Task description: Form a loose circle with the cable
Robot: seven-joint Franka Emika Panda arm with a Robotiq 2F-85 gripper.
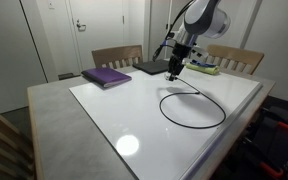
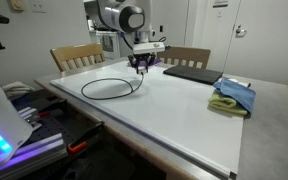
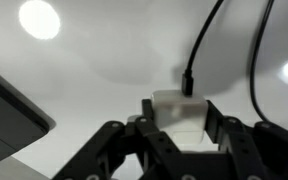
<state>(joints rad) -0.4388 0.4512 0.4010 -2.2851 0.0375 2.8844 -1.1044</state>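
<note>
Cable (image 1: 162, 106): black, looped loosely on the white tabletop (image 1: 104, 105); one end runs beneath the gripper (image 1: 174, 72). Jaws half apart around a blurred pale block (image 3: 179, 105), clamping it.

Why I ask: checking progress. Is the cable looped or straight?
Looped: the cable lies in a loose ring in both exterior views; whether closed, cannot tell.

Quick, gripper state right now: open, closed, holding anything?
Gripper: partly closed, holding a pale block; the thin black cable has its plug end in that block.
</note>
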